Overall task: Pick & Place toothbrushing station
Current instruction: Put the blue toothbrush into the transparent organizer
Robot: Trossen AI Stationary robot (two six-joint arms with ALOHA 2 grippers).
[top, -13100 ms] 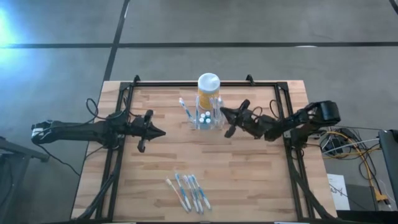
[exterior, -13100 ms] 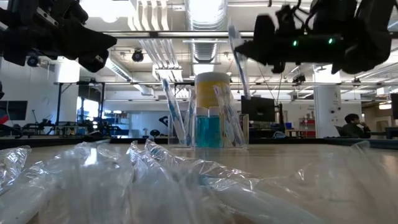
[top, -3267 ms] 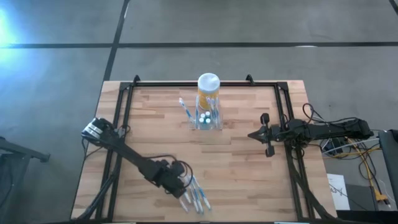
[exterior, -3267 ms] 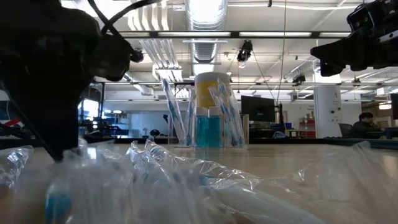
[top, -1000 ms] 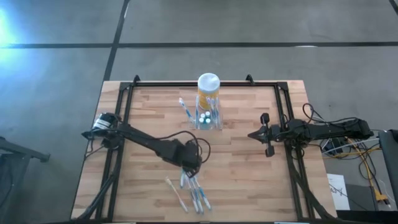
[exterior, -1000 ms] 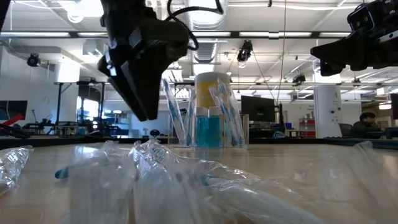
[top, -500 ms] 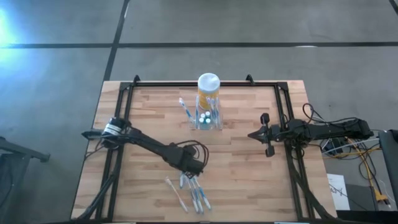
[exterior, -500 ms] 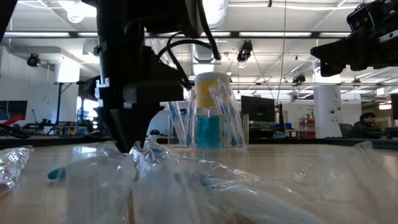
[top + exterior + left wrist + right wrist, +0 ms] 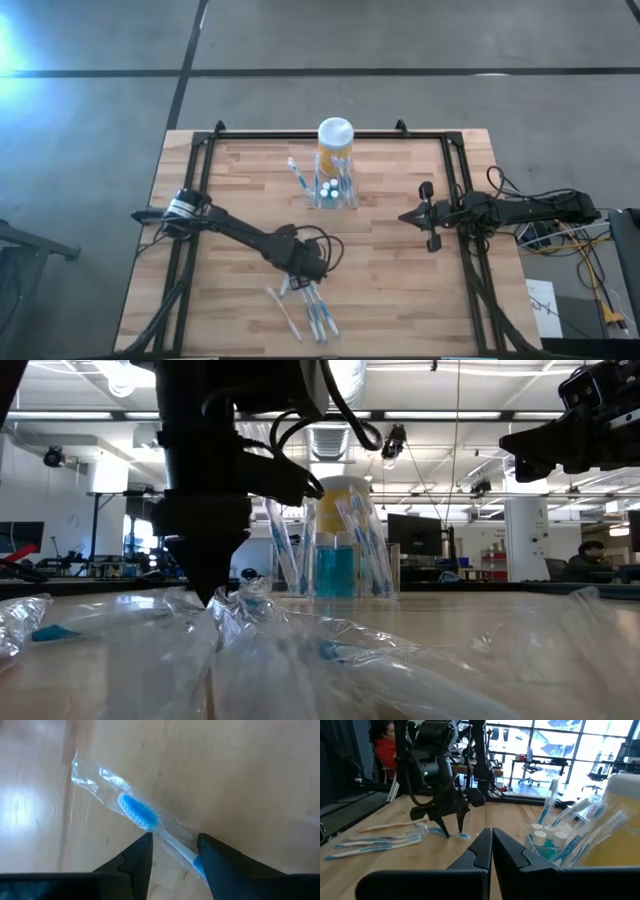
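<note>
The toothbrushing station (image 9: 336,190), a clear holder with blue toothbrushes and small tubes standing in it, stands on the wood at the far middle, in front of a yellow jar (image 9: 335,140). My left gripper (image 9: 298,280) points down at the near middle, open. Its fingers stand on either side of a plastic-wrapped blue toothbrush (image 9: 136,811) that lies flat on the table. My right gripper (image 9: 402,216) hangs shut and holds nothing, above the table to the right of the station. My left gripper (image 9: 174,842) comes from above, pointing down. Its fingers (image 9: 142,847) lie across the wrapped toothbrush's neck (image 9: 170,839), just behind the bristle head. Whether they touch the wrapper I cannot tell. The toothbrush lies on the table.
More wrapped toothbrushes (image 9: 315,315) lie side by side near the front edge, with an orange one (image 9: 286,312) at their left. Crumpled clear wrap (image 9: 330,650) fills the low view's foreground. A black frame (image 9: 455,180) borders the table. A person (image 9: 382,745) sits in the room beyond.
My left gripper has come down and a little toward the table's near edge, onto the wrapped toothbrushes. One blue-headed wrapped toothbrush has slid toward the table's left.
</note>
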